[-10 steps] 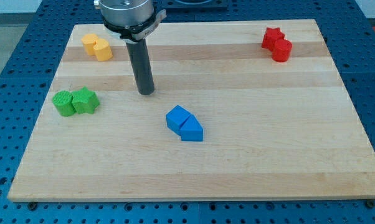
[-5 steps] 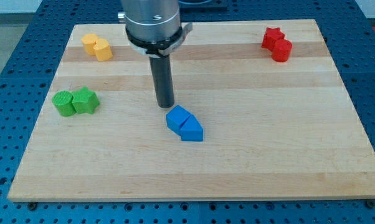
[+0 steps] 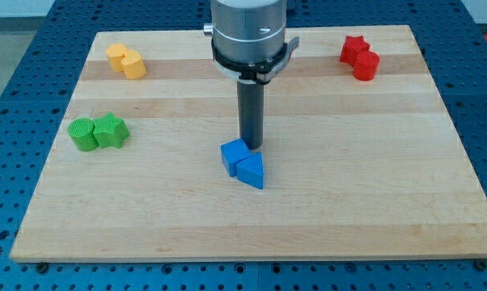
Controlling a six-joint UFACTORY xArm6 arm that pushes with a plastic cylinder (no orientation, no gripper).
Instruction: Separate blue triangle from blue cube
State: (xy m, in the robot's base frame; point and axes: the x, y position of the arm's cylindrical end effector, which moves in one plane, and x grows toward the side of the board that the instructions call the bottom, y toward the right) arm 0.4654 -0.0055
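A blue cube (image 3: 234, 154) and a blue triangle (image 3: 251, 171) lie touching each other near the middle of the wooden board (image 3: 349, 186). The cube is on the view's left, the triangle to its lower right. My tip (image 3: 251, 147) stands right at the upper edge of the pair, against the cube's right corner and just above the triangle.
Two yellow blocks (image 3: 125, 61) sit at the view's top left. Two green blocks (image 3: 98, 132) sit at the left. A red star and a red cylinder (image 3: 359, 56) sit at the top right.
My tip has moved to the view's right and down, reaching the blue pair. The blue blocks have turned and shifted slightly down.
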